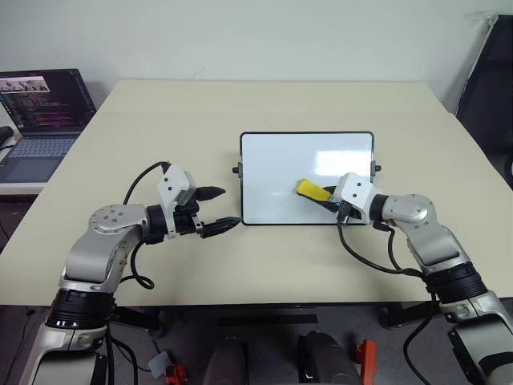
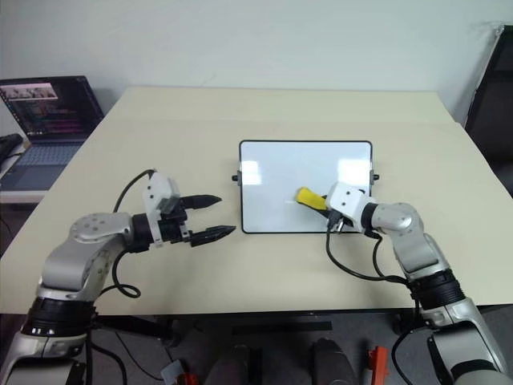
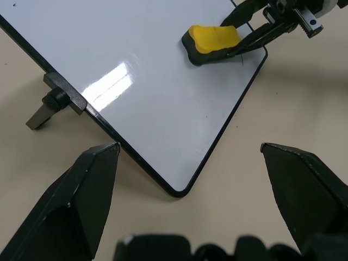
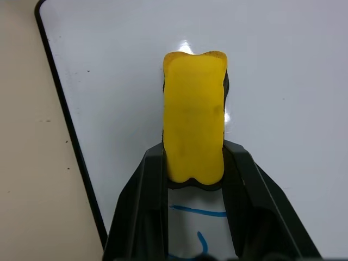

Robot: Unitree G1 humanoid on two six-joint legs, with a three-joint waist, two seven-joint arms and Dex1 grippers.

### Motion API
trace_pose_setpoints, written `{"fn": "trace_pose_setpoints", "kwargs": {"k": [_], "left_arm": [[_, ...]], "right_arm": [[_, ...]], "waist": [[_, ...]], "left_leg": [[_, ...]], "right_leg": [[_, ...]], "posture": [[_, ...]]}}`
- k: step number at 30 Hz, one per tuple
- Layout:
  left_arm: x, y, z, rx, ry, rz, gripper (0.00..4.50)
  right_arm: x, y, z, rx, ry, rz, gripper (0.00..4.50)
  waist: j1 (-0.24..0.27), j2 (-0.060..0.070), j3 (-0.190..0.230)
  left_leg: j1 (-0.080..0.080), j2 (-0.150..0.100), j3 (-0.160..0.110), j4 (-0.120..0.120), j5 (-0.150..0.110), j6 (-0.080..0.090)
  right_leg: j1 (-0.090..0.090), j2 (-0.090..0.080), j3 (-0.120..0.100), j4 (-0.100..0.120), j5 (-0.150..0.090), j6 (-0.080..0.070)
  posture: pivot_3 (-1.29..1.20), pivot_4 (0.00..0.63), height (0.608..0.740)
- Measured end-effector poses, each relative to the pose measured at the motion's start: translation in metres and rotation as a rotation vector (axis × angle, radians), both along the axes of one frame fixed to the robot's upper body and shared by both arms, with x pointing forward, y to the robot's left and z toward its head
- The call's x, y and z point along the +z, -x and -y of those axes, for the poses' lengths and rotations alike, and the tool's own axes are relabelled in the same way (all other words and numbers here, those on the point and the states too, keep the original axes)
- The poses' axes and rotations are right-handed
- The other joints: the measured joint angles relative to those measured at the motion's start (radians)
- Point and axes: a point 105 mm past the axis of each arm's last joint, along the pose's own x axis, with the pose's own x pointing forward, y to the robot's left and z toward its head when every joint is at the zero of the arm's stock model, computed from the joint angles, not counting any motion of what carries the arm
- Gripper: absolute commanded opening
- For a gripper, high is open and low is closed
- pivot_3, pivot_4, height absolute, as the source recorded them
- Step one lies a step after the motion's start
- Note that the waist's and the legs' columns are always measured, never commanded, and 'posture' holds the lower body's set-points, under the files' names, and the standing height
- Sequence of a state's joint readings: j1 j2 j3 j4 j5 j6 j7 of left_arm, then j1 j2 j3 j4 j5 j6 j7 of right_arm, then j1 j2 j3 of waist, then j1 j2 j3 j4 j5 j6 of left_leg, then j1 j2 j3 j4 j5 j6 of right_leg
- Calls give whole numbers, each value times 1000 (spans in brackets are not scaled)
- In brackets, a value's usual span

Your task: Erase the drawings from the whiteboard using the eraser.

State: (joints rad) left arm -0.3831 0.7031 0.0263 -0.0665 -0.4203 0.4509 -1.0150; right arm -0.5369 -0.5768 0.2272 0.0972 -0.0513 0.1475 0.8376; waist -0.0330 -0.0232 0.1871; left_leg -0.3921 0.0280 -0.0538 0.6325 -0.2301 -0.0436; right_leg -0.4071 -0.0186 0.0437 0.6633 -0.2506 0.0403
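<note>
The right claw (image 1: 327,197) is clamped on the yellow eraser (image 1: 311,190), which sticks out ahead of its fingers and lies flat on the whiteboard (image 1: 280,164). Blue drawings (image 4: 197,211) show between the right claw's fingers, just behind the eraser. The left claw (image 1: 221,209) stands apart and empty over the worktop (image 1: 160,112), just beside the whiteboard's near corner.

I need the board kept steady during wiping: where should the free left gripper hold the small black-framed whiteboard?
Probably the small black knob on the black-framed whiteboard's short side nearest the open left gripper, approached from that side. It sticks out past the thin frame, unlike the flat glossy face, and lies away from the yellow block eraser in the right gripper.
</note>
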Motion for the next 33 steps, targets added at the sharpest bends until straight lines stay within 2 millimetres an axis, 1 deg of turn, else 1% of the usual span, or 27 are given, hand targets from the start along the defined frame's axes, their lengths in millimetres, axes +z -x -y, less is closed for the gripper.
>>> {"fn": "trace_pose_setpoints", "kwargs": {"k": [2, 3, 5, 6, 8, 9, 11, 13, 14, 16, 18, 20, 22, 25, 28, 33], "left_arm": [[1, -1, 0, 0, 1, 2, 4500], [1, -1, 0, -1, 2, 3, 4500], [3, -1, 1, -5, 6, 9, 4500], [7, -2, 2, -10, 10, 18, 4500], [12, -2, 3, -15, 15, 29, 4500], [15, -1, 2, -21, 16, 32, 4500], [20, 0, -4, -14, 11, 35, 4500], [26, -1, -8, -2, 10, 50, 4500], [27, -1, -8, -4, 11, 55, 4500], [27, 0, -8, -6, 10, 56, 4500], [27, 0, -8, -5, 7, 56, 4500], [28, 0, -8, -4, 8, 54, 4500], [31, 0, -15, 15, 3, 52, 4500], [35, 1, -20, 29, -10, 65, 4500], [31, 4, -20, 26, -13, 56, 4500], [31, 4, -20, 28, -12, 54, 4500]], "right_arm": [[-5, 9, -4, 44, -26, -51, 982], [-3, 14, -9, 71, -67, -74, 982], [16, 22, -16, 119, -168, -85, 982], [32, 26, -15, 143, -222, -86, 982], [60, 31, -3, 157, -235, -57, 982], [72, 36, 11, 152, -199, -49, 982], [81, 45, 36, 116, -132, -63, 982], [80, 50, 56, 75, -100, -95, 982], [76, 51, 64, 51, -86, -113, 982], [69, 52, 82, 0, -64, -144, 982], [66, 53, 98, -49, -50, -158, 982], [60, 60, 116, -96, -27, -184, 982], [52, 68, 131, -135, -2, -227, 982], [52, 70, 137, -148, 0, -232, 982], [53, 69, 140, -157, 2, -223, 982], [55, 68, 140, -153, 2, -213, 982]], "waist": [[0, 0, 0], [0, 0, 0], [-1, 1, 1], [0, 1, 1], [1, 1, 1], [3, 1, 1], [8, 0, 0], [6, 0, 0], [5, 0, 0], [4, 0, 0], [1, 0, 0], [1, 0, 0], [1, 0, 0], [-7, 0, 0], [-7, 0, 0], [-6, 0, 0]], "left_leg": [[0, 0, 0, 0, 0, 0], [0, 0, 0, 0, 0, 0], [-1, 0, 0, 0, 0, 0], [-1, 0, 0, 0, 0, 0], [-2, 0, -1, 0, 0, 0], [-2, 0, -1, 0, 0, 0], [-2, 0, -2, -1, 0, 0], [-2, 0, -1, -2, 0, 0], [-2, 0, -1, -2, 0, 0], [-2, 0, 0, -2, 0, 0], [-2, 0, 0, -2, 0, 0], [-1, 0, 0, -2, 0, 0], [-1, 0, 0, -2, 0, 0], [0, 0, 2, -2, 0, 0], [1, 0, 2, -2, 0, 0], [0, 0, 2, -2, 0, 0]], "right_leg": [[0, 0, 0, 0, 0, 0], [0, 0, 0, 0, 0, 0], [-1, 0, 0, 0, 0, 0], [-1, 0, 0, 0, 0, 0], [-1, 0, 0, 0, 0, 0], [-1, 0, -1, -1, 0, 0], [-1, 0, -2, -2, -1, 0], [-1, 0, -1, -3, -1, 0], [-1, 0, -1, -3, -1, 0], [-1, 0, -1, -2, -3, 3], [-1, 0, 0, -2, -3, 3], [-1, 0, 0, -2, -3, 3], [-1, 0, 0, -2, -4, 3], [-1, 0, 2, -1, -4, 4], [0, 0, 1, -1, -4, 4], [0, 0, 2, -1, -4, 4]], "posture": [[0, 150, 740], [0, 150, 740], [0, 150, 740], [0, 150, 740], [0, 150, 740], [0, 150, 740], [0, 150, 740], [0, 150, 740], [0, 150, 740], [0, 150, 740], [0, 150, 740], [0, 150, 740], [0, 150, 740], [0, 150, 740], [0, 150, 740], [0, 150, 740]]}}
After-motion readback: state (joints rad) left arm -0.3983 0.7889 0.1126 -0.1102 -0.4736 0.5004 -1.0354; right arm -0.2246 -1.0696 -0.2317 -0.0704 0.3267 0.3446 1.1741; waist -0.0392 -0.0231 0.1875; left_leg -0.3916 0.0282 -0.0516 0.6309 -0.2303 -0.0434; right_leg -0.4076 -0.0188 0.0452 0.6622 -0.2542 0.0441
